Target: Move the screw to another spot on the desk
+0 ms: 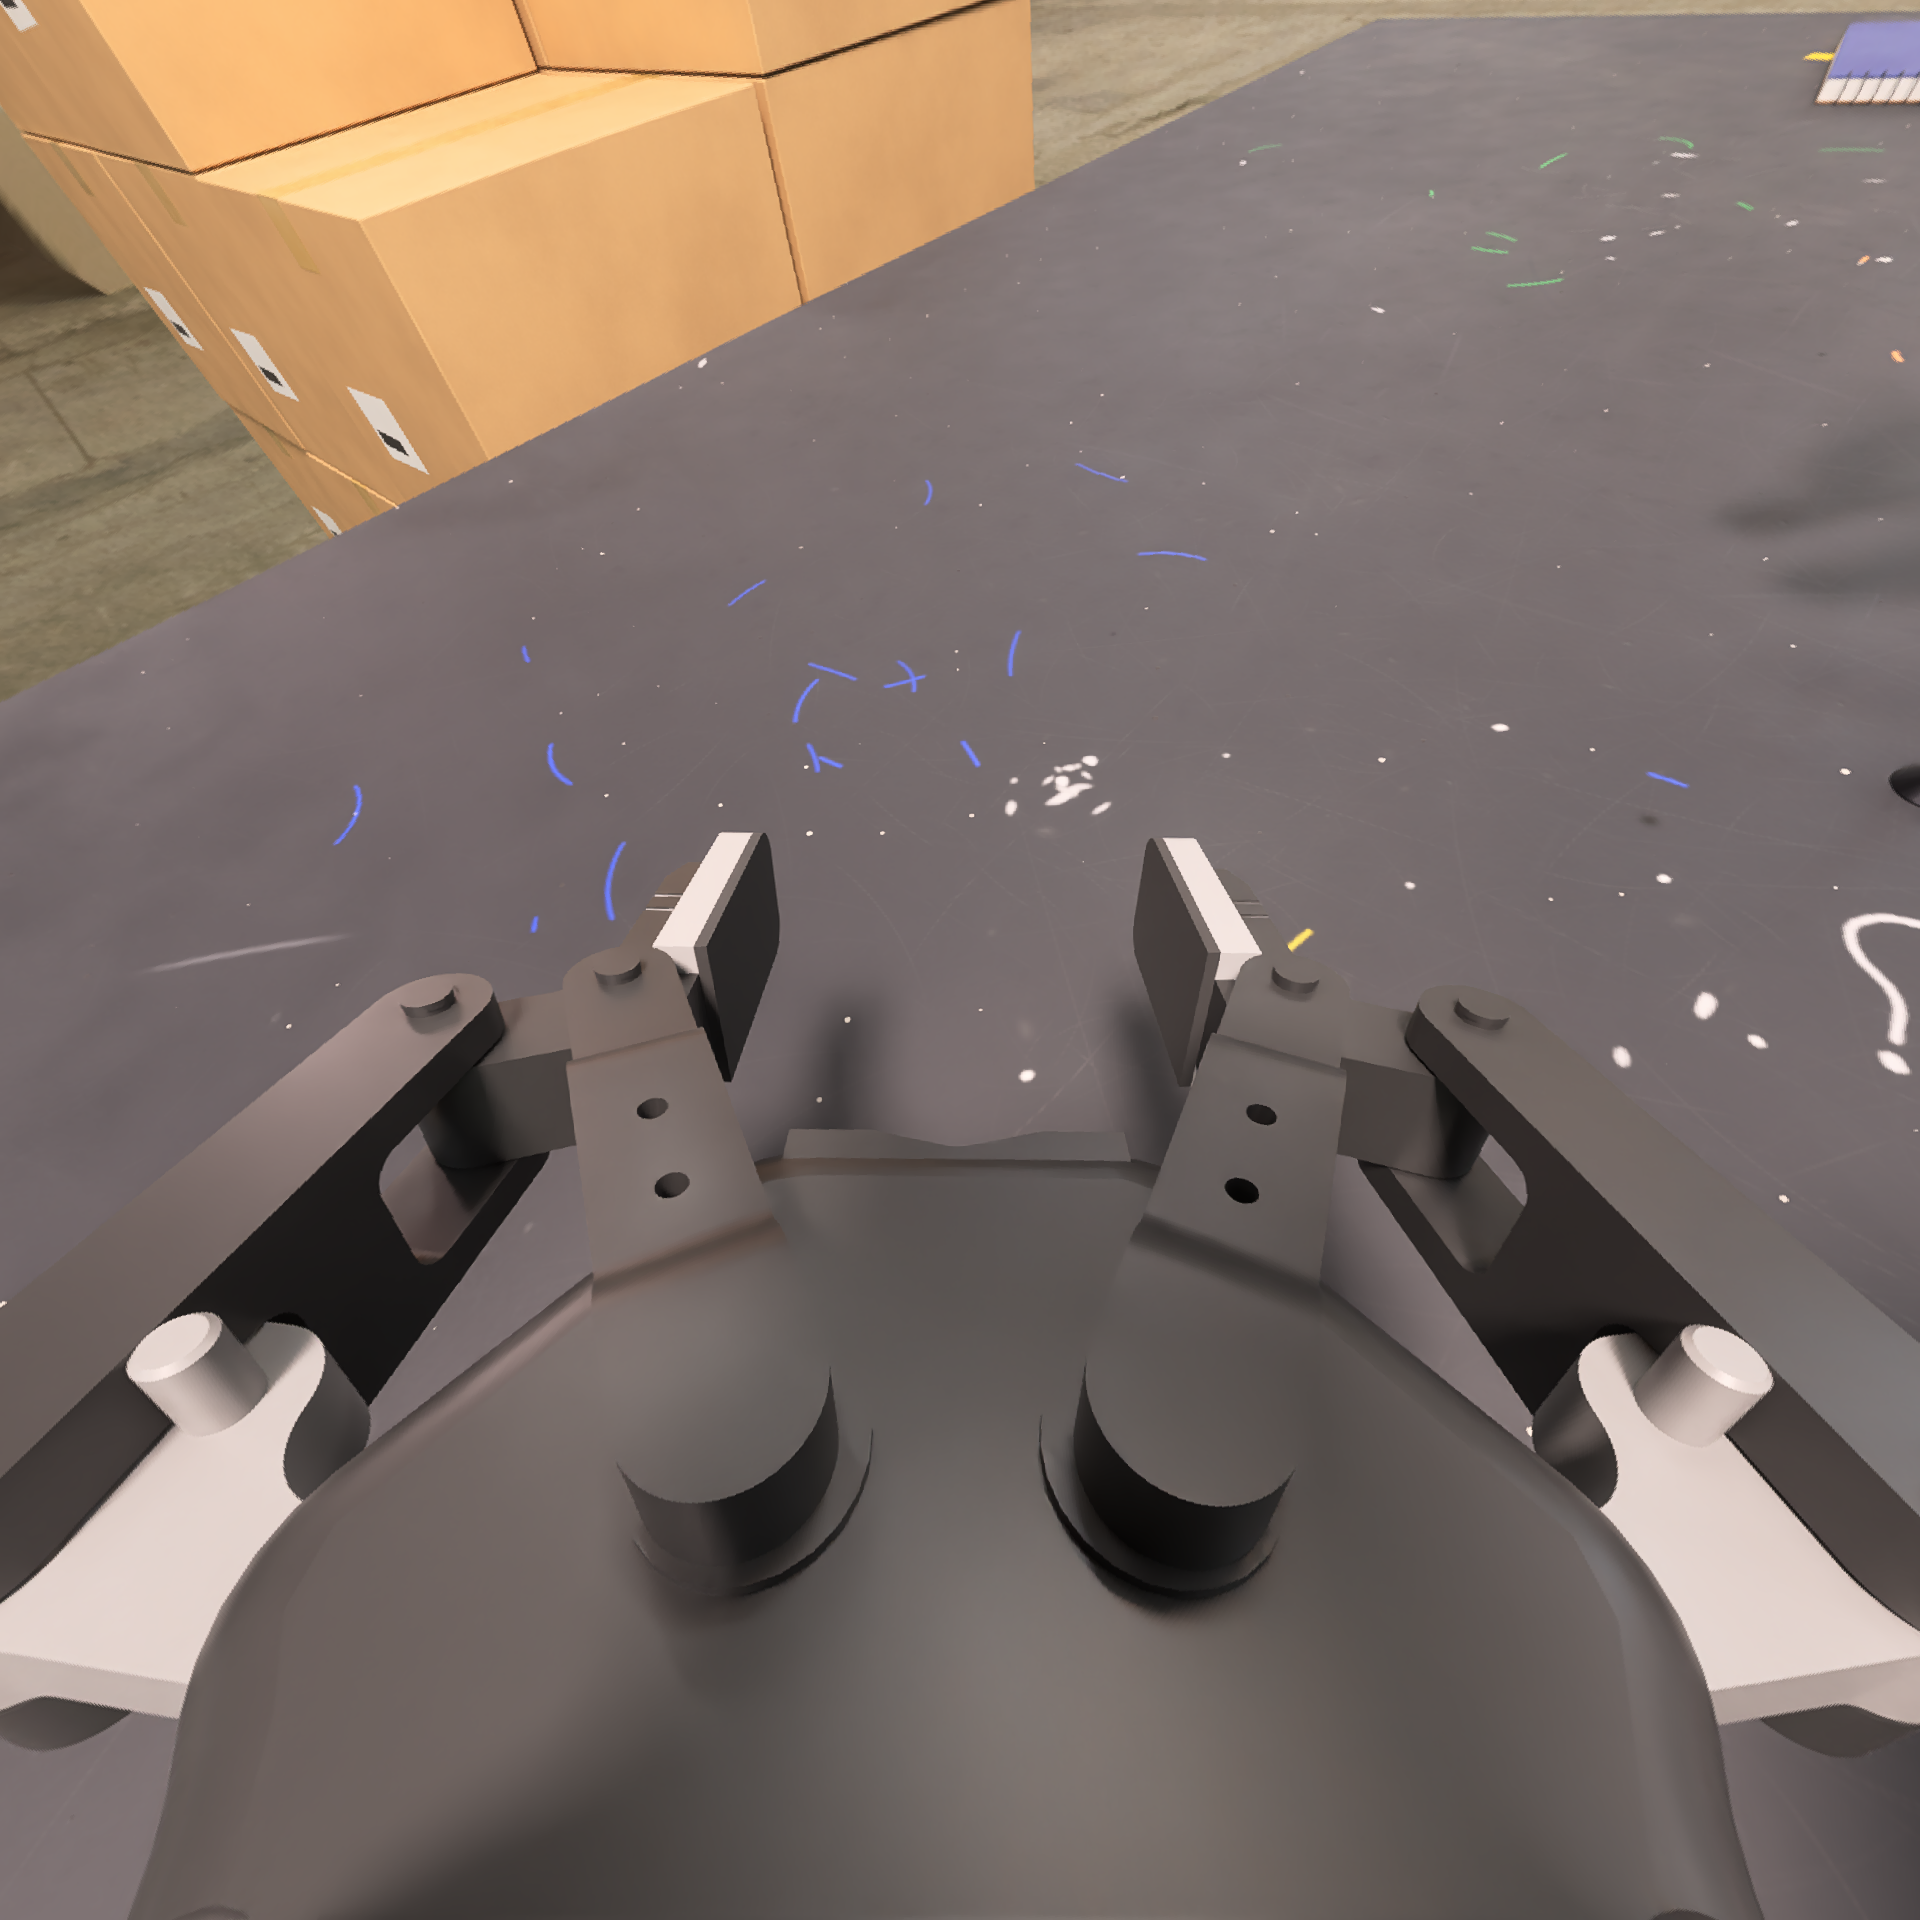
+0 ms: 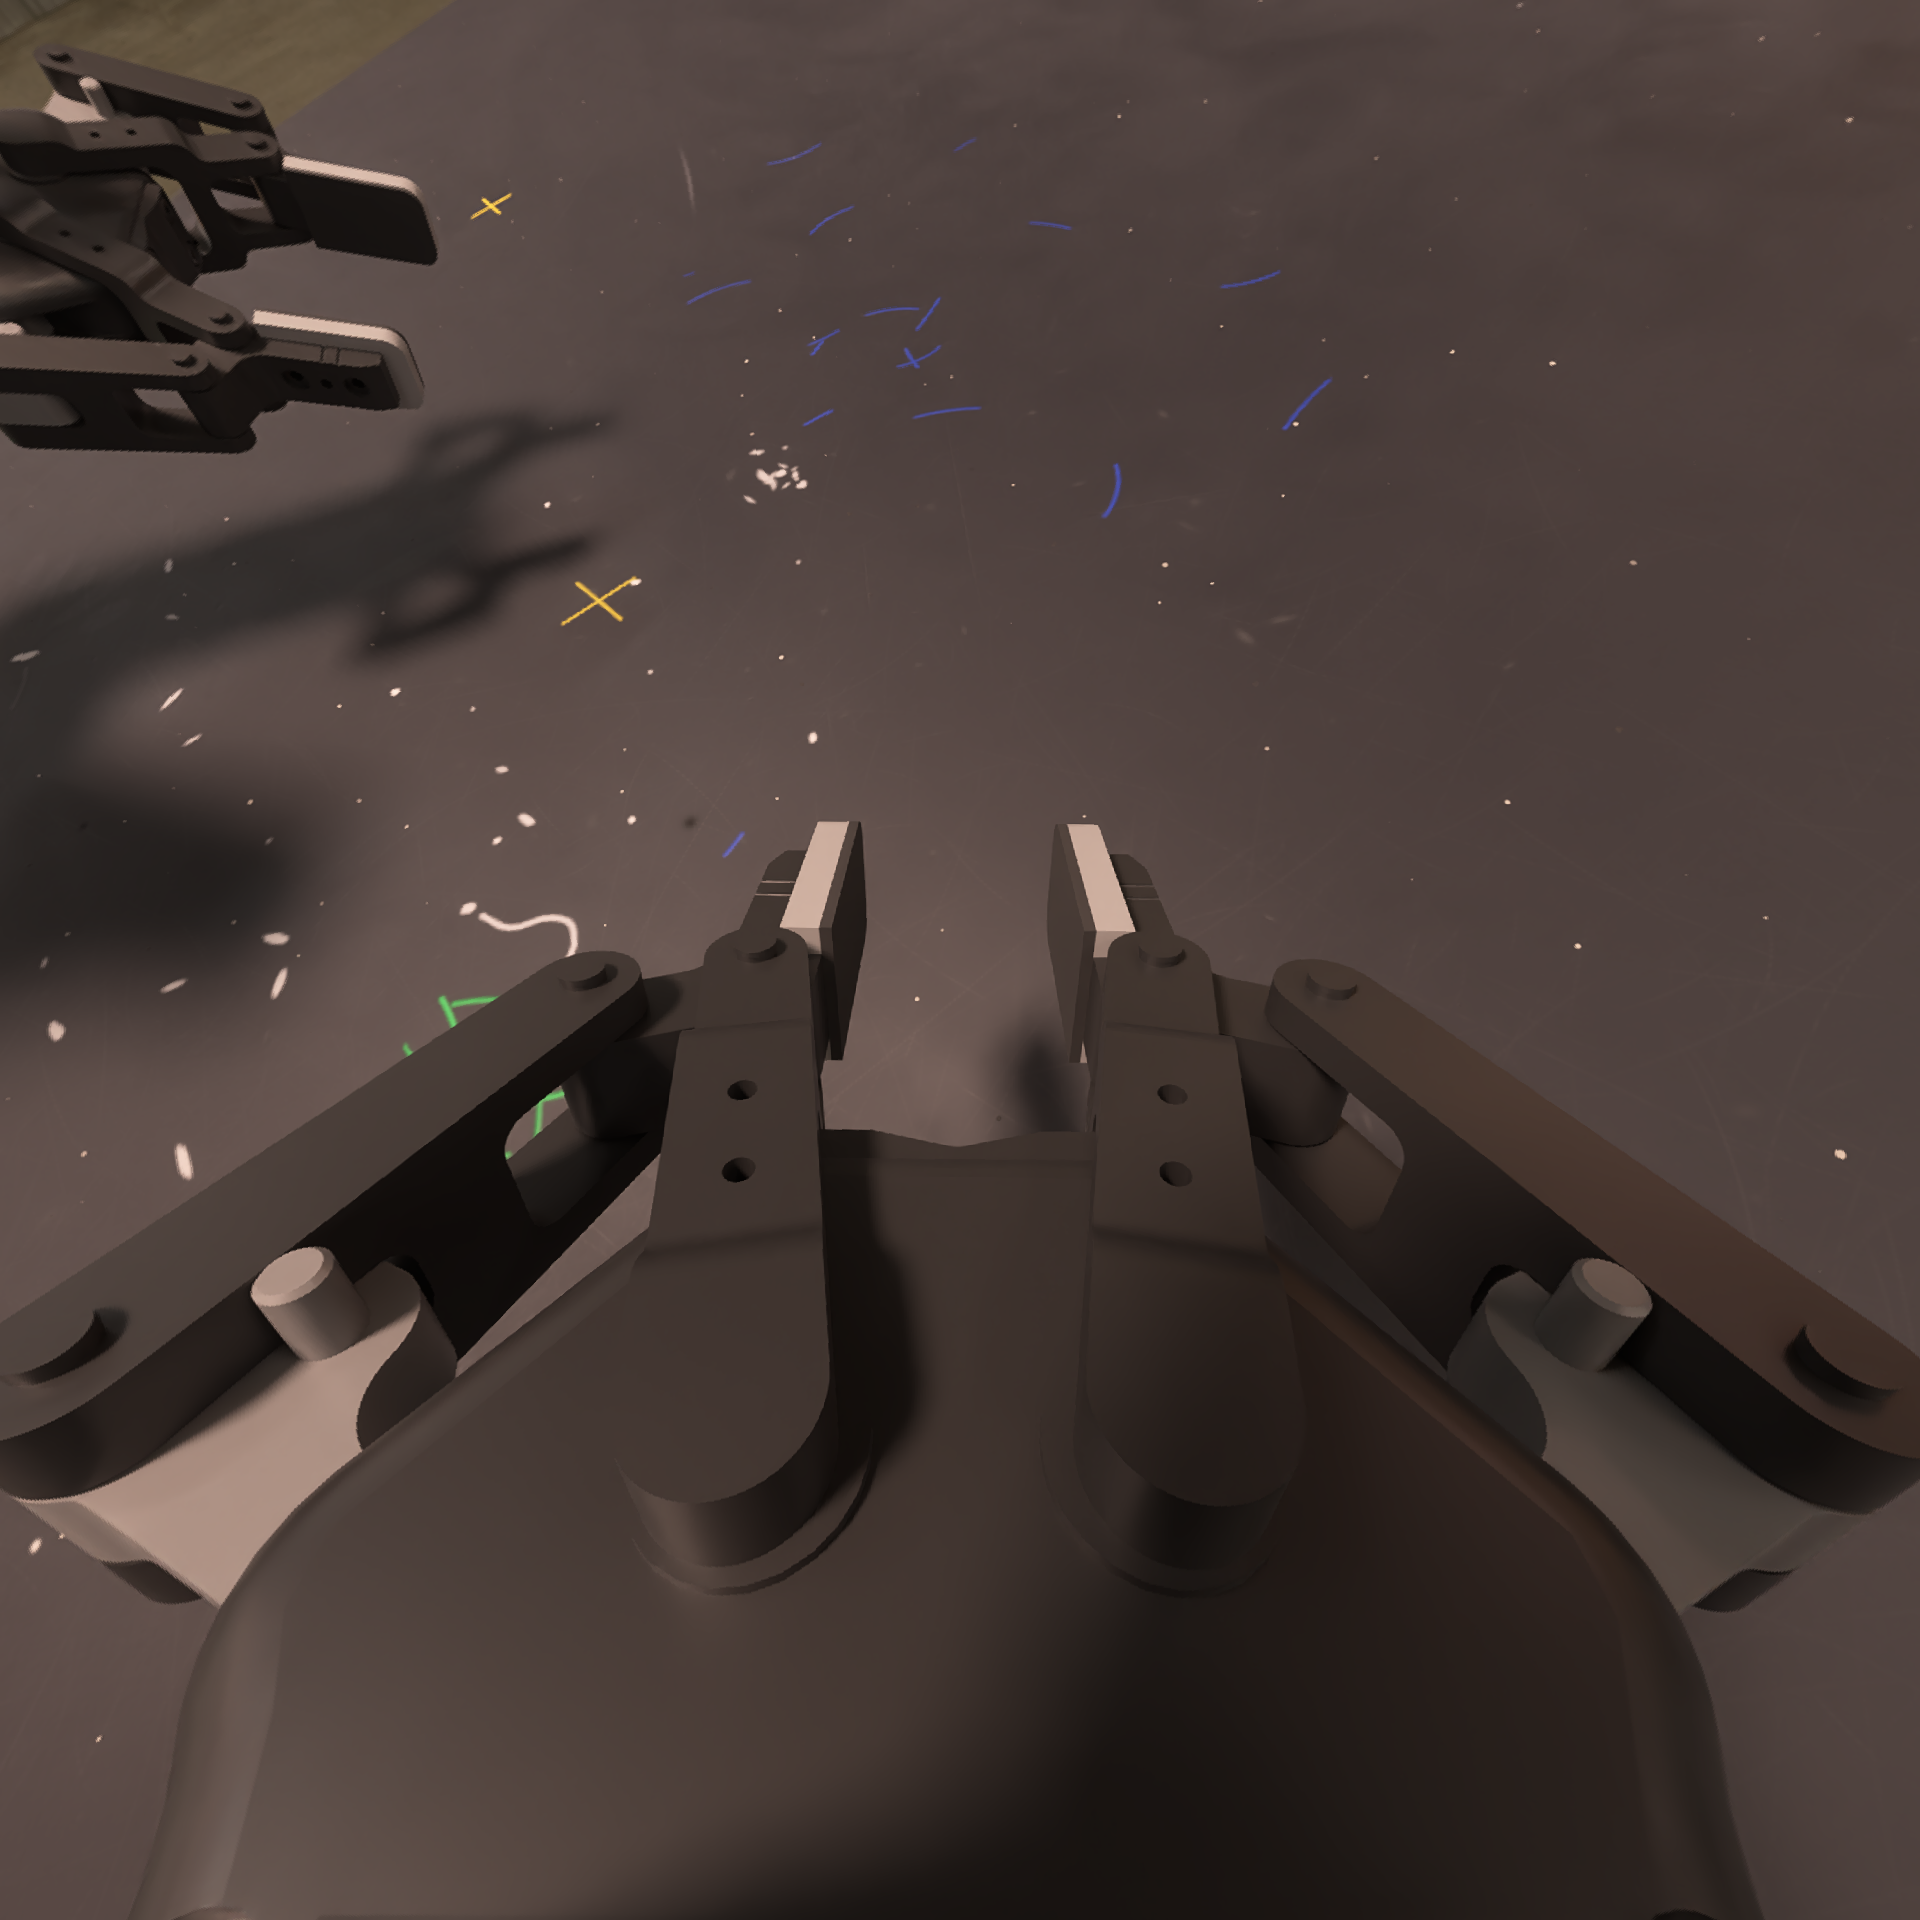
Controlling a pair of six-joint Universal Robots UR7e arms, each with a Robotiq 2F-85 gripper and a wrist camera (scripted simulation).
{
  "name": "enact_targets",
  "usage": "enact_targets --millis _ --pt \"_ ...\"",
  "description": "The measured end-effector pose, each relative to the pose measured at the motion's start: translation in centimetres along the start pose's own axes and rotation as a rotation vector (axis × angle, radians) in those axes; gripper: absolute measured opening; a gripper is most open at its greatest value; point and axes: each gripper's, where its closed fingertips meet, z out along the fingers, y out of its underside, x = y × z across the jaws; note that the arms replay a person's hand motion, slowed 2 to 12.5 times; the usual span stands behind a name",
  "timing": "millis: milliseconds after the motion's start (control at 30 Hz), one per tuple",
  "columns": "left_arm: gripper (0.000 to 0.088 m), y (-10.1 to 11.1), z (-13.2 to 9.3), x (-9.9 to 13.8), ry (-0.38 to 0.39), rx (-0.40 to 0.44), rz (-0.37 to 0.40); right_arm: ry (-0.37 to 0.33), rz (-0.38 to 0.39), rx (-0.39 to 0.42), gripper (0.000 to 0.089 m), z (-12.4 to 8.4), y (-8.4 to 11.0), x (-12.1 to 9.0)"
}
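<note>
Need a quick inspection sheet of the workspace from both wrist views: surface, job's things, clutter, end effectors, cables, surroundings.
Surface: dark grey desk with blue, green, yellow and white marks.
Job's things: screw, partly seen on the desk at the right edge of the left wrist view.
Clutter: a purple object at the desk's far corner, cut off by the frame.
End effectors: left end effector open and empty; right end effector open and empty; both above the desk.
Cables: nothing seen.
Surroundings: stacked cardboard boxes beside the desk, on a stone floor.

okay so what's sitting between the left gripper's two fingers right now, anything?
Nothing is held. In the left wrist view, the open left gripper shows only bare dark desk between its fingers.
</note>
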Motion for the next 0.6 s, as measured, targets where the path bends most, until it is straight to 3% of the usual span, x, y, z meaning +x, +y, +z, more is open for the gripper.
enact_targets --millis 600 --pt "0.0616 0.28 0.28 0.25 0.024 -0.024 -0.016 0.059 -0.022 -0.036 0.0322 0.74 0.08 -0.63"
